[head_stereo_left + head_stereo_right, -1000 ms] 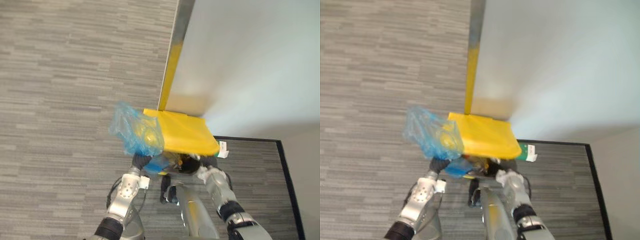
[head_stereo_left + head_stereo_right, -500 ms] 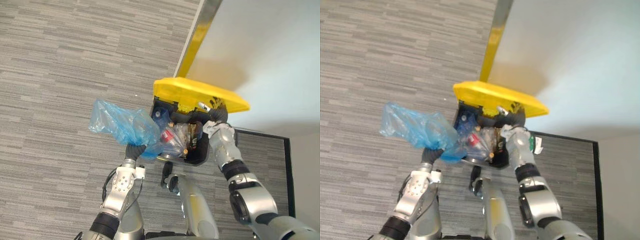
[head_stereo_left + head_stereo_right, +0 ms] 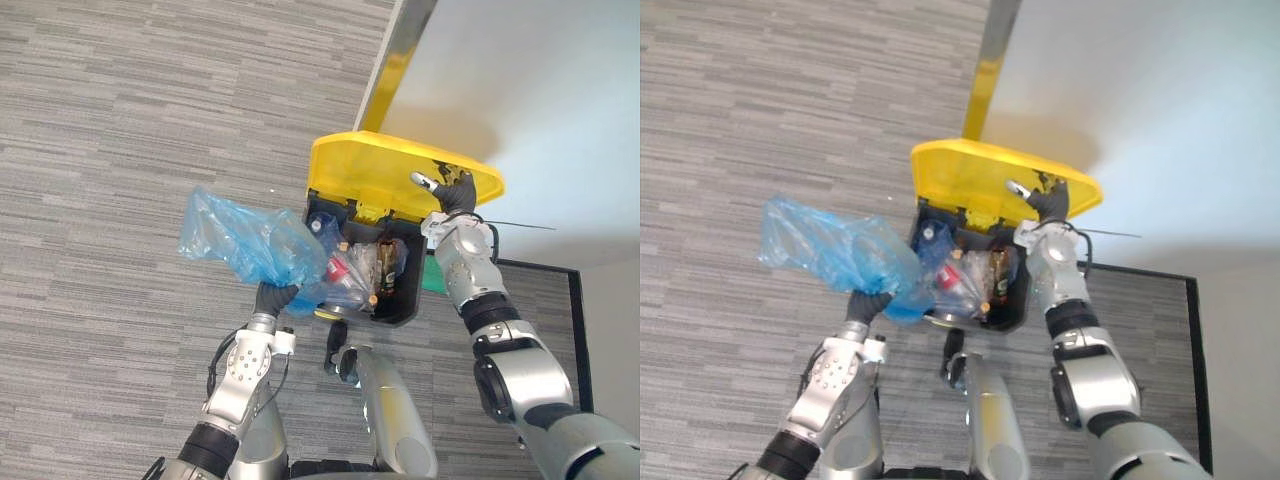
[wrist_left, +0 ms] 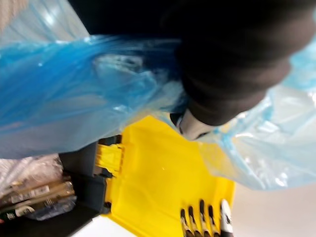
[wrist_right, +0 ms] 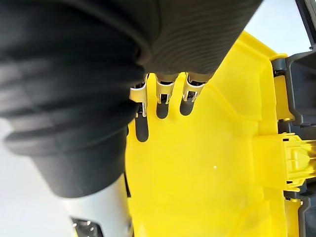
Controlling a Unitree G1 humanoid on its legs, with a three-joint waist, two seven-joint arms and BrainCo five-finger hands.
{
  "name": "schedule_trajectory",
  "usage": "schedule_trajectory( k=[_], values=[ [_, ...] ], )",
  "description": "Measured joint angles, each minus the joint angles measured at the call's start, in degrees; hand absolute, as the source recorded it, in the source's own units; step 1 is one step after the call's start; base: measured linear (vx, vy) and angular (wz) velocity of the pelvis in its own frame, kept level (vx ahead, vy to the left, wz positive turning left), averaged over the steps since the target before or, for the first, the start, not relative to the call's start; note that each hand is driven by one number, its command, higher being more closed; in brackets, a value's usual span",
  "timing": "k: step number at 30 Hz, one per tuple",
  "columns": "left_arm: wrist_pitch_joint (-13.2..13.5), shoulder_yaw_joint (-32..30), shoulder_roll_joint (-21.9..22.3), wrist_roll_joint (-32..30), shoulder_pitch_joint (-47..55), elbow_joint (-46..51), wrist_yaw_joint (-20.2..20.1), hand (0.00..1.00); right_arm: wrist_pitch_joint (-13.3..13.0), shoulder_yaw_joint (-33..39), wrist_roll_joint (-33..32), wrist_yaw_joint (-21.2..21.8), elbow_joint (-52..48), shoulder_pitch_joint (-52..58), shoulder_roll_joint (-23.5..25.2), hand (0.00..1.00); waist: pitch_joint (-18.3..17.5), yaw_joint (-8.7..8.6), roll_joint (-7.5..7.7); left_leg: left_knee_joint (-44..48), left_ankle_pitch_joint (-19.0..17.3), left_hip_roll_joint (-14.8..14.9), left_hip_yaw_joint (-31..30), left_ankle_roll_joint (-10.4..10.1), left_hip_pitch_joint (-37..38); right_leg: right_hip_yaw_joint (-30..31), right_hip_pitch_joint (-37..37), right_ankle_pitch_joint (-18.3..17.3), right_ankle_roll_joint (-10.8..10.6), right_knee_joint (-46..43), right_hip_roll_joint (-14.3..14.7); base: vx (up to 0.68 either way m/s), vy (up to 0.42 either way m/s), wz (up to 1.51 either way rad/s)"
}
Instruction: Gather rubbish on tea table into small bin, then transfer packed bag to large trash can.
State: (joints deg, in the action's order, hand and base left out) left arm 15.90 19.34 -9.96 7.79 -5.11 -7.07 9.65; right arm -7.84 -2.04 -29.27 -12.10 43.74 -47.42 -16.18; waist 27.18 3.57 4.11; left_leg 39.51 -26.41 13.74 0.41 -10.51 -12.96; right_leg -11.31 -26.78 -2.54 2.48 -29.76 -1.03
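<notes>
A blue translucent rubbish bag (image 3: 245, 243) hangs up and to the left of the large trash can, its neck gripped by my left hand (image 3: 270, 298), which is shut on it. The can has a black body (image 3: 400, 300) and a yellow lid (image 3: 380, 175) tilted up and back towards the wall. My right hand (image 3: 447, 192) rests on the lid's underside near its free edge, its fingers (image 5: 163, 101) straight against the yellow plastic. Inside the can lie bottles and wrappers (image 3: 355, 270). The bag's lower end is at the can's left rim.
The can stands against a white wall (image 3: 540, 90) with a yellow and metal corner strip (image 3: 395, 60). Grey striped carpet (image 3: 120, 150) spreads to the left. A dark mat with a black border (image 3: 545, 300) lies to the right, and a green item (image 3: 432, 276) sits beside the can.
The lid, partly raised a second ago, has been swung up by my right hand and now tilts further back. The bag stays held in my left hand by the can's left rim. The camera view has shifted.
</notes>
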Motion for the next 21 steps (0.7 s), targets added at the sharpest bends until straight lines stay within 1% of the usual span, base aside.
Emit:
schedule_trajectory(
  k=[4, 6, 8, 10, 11, 15, 16, 18, 21],
  values=[
    [0.1, 3.3, 0.0, 0.3, -1.3, 3.2, -0.3, 1.0, 0.7, -0.5, 0.1, 0.0, 0.1, -0.6, -0.2, 0.0, 0.0, -0.25, -0.01, 0.0, 0.2, 0.0, -0.1, -0.2, 0.0, -0.2, 0.0, 0.4, 0.6, -0.3, -0.1, -0.01, 0.002, 0.0],
    [0.1, 5.2, 0.1, 0.3, -2.8, 4.6, -0.5, 1.0, 1.0, -0.6, 0.3, 0.0, 2.4, -2.5, -0.3, 0.0, 0.0, -0.49, -0.02, 0.0, 0.3, -0.2, 0.0, -0.3, 0.2, -0.1, 0.0, 0.5, 0.7, -0.6, -0.2, 0.0, 0.0, 0.0],
    [0.2, 6.8, 0.3, 0.3, -4.7, 5.0, -0.7, 1.0, 2.0, -1.7, 1.0, 0.1, 3.3, -3.8, -1.4, 0.0, 0.1, -0.45, -0.2, 0.0, 0.4, -0.3, 0.1, -0.3, 0.7, 0.0, -0.1, 0.5, 0.7, -0.9, -0.4, 0.0, 0.0, 0.0],
    [0.4, 8.0, 0.7, 0.1, -6.5, 5.4, -0.8, 1.0, 2.1, -3.0, 2.2, 0.4, 4.0, -4.4, -2.5, 0.0, 0.3, -0.51, -0.5, 0.0, 0.4, -0.5, 0.5, -0.2, 0.8, 0.4, -0.2, 0.5, 0.7, -0.9, -0.5, -0.02, 0.022, -0.06],
    [0.9, 8.8, 0.8, -0.3, -7.9, 5.4, -0.7, 1.0, 2.1, -3.3, 2.2, 0.7, 4.0, -4.6, -2.6, 0.0, 0.3, -0.87, -0.58, 0.0, 0.4, -0.6, 0.6, -0.2, 0.8, 0.4, -0.2, 0.4, 0.7, -0.8, -0.6, -0.03, 0.022, -0.05],
    [1.2, 9.3, 2.0, -2.6, -11.0, 5.4, 0.7, 1.0, 2.1, -3.4, 2.4, 0.9, 3.9, -6.5, -3.3, 0.0, 0.3, -1.55, -0.59, 0.2, 0.4, -0.6, 0.7, -0.2, -0.2, 0.4, -1.1, 0.3, 0.2, -0.4, -0.6, -0.01, 0.006, -0.01],
    [1.2, 9.6, 2.4, -3.3, -12.5, 5.1, 1.5, 1.0, 2.1, -3.9, 2.4, 1.0, 3.9, -7.5, -4.3, 0.0, 0.6, -1.64, -1.03, 0.8, 0.4, -0.5, 0.5, -0.2, -1.0, 0.3, -1.4, 0.5, 0.2, -0.2, -0.5, 0.0, 0.0, 0.0],
    [1.2, 9.8, 2.5, -4.5, -15.2, 3.0, 2.0, 1.0, 2.1, -3.9, 2.5, 1.0, 3.9, -8.5, -4.7, 0.0, 1.2, -1.77, -1.75, 0.9, 0.4, -0.4, 0.7, -0.2, -1.0, 0.4, -1.4, 1.1, 0.4, 0.0, -0.4, -0.01, 0.014, -0.02],
    [1.0, 9.4, 2.5, -6.0, -17.8, -0.9, 2.8, 1.0, 2.1, -5.1, 4.6, 1.1, 3.9, -9.3, -4.8, 0.0, 1.4, -2.59, -2.09, 0.9, 0.4, -0.4, 0.9, -0.2, -1.2, 0.5, -1.6, 1.2, 0.2, 0.3, -0.4, -0.01, 0.008, -0.01]
  ],
)
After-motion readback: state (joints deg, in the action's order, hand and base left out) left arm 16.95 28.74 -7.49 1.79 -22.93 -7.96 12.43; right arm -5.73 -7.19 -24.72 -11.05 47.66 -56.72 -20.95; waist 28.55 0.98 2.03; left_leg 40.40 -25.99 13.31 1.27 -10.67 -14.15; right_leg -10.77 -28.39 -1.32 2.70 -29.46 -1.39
